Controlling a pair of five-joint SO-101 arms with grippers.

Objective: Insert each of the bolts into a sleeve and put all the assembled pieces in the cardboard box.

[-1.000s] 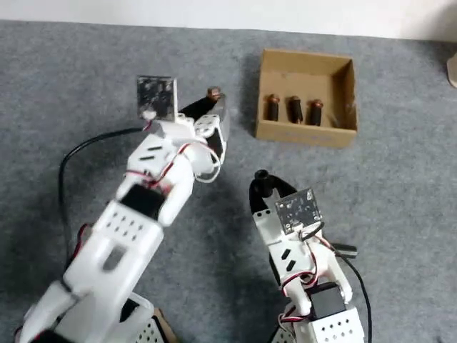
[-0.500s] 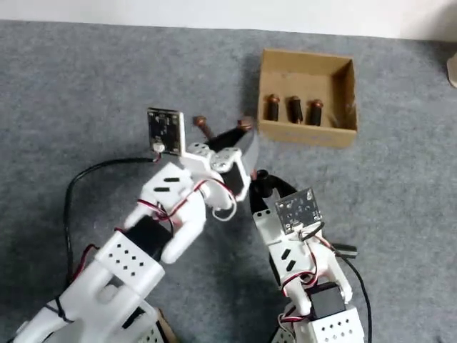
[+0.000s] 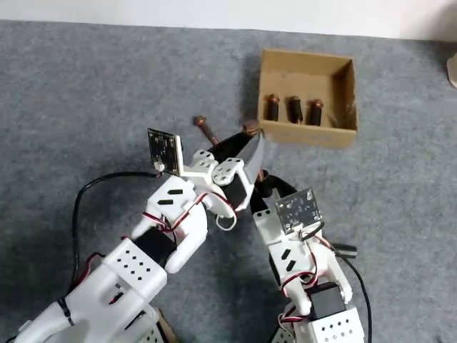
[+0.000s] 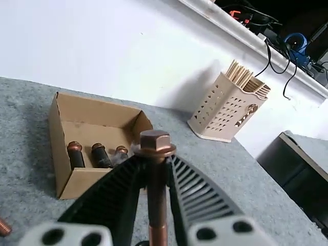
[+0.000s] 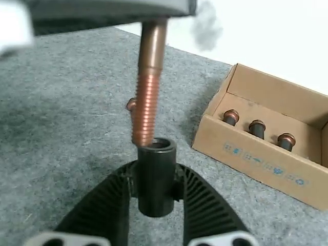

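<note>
Your left claw was clenched on a copper-coloured hex-head bolt, gripping the smooth shank just under the head, with the threaded end hanging down. Your right claw grasped a short black cylindrical sleeve, held upright with its open mouth up. The two claws met just in front of the brown cardboard box. The bolt's threaded tip sat at the rim of the sleeve's mouth, slightly off to one side; whether it had entered, you could not tell. Three assembled bolt-and-sleeve pieces lay side by side in the box. A second loose copper bolt lay on the grey carpeted bench, near the left claw and apart from the box.
</note>
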